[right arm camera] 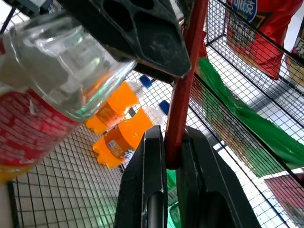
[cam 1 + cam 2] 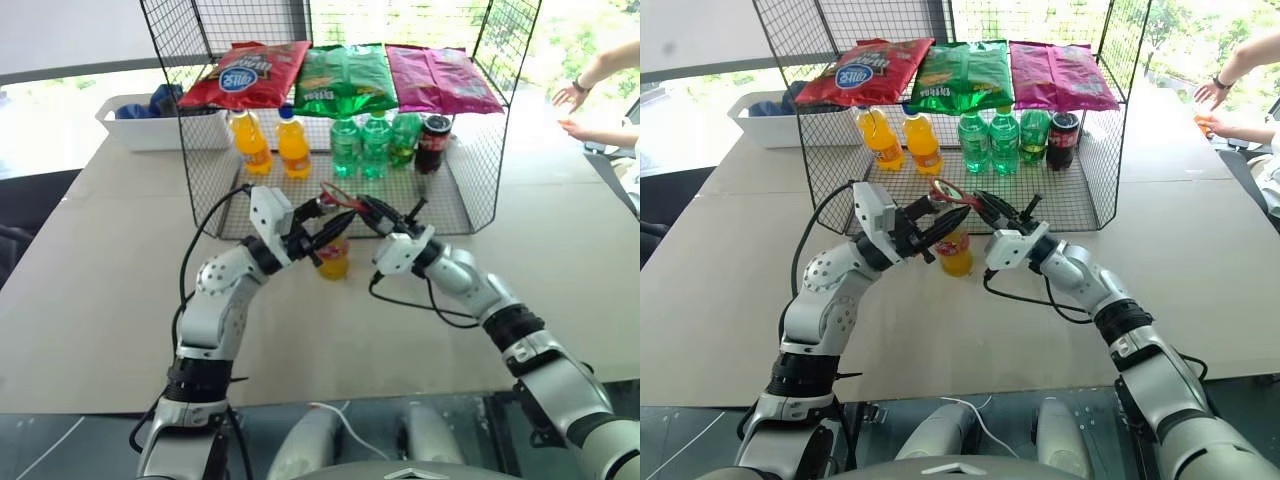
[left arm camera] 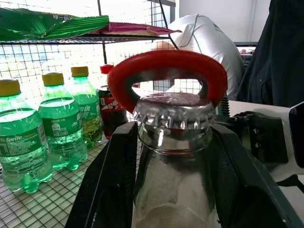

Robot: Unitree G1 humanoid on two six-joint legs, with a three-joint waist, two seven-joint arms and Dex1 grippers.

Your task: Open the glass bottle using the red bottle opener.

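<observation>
While capped, glass bottle (image 2: 955,252) holds orange drink (half-full).

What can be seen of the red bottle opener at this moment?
The red bottle opener is a small flat tool with a round ring head and a thin straight handle. The right gripper is shut on the handle. The ring arches over the crimped metal cap of the glass bottle, which the left gripper clamps at the neck. The cap is still on, and the bottle stands before the wire rack.
</observation>
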